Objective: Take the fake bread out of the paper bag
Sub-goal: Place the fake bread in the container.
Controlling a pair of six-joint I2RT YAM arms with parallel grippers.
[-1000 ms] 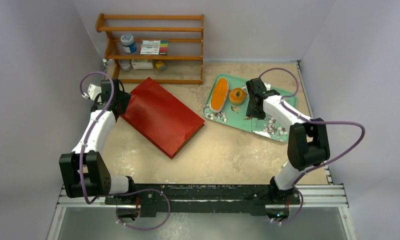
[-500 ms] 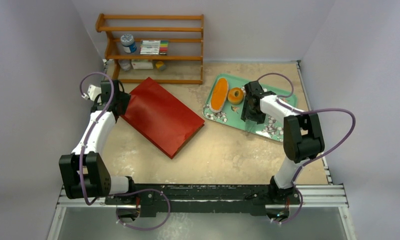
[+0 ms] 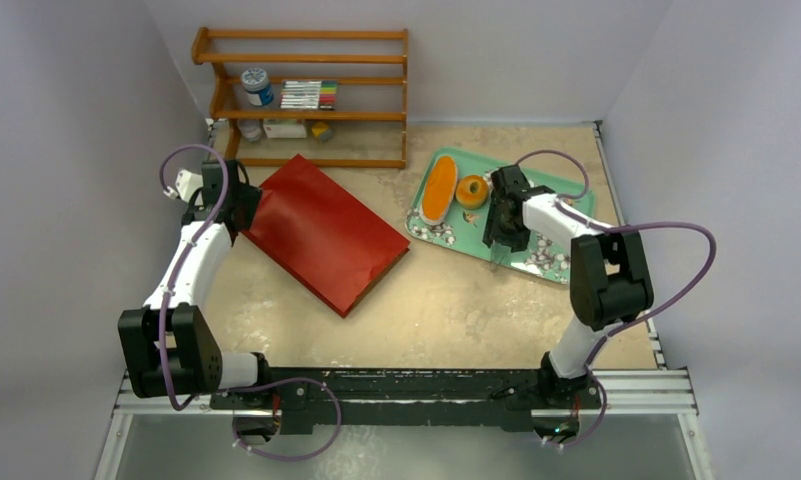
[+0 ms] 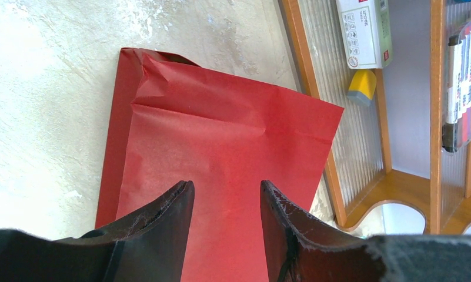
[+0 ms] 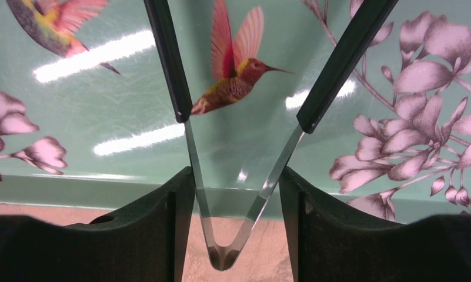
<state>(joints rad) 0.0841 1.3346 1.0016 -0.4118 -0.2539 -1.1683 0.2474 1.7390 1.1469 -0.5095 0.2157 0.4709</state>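
Note:
The red paper bag (image 3: 321, 232) lies flat on the table, left of centre. My left gripper (image 3: 244, 205) is at its far left corner, open, with the red paper (image 4: 221, 129) showing between its fingers (image 4: 162, 217). Two pieces of fake bread, a long oval loaf (image 3: 437, 190) and a round bun (image 3: 472, 190), lie on the green tray (image 3: 566, 190). My right gripper (image 3: 502, 222) hovers over the tray just right of the bun. It is part open around metal tongs (image 5: 193, 153) with black tips, which point down at the tray's hummingbird picture (image 5: 233, 88).
A wooden shelf (image 3: 306, 95) with a jar, markers and small boxes stands at the back left, close behind the bag. It also shows in the left wrist view (image 4: 315, 117). The tray's near rim (image 5: 74, 188) borders the tan tabletop.
My right gripper has come down and a little nearer over the tray. The left arm and the bag have not moved.

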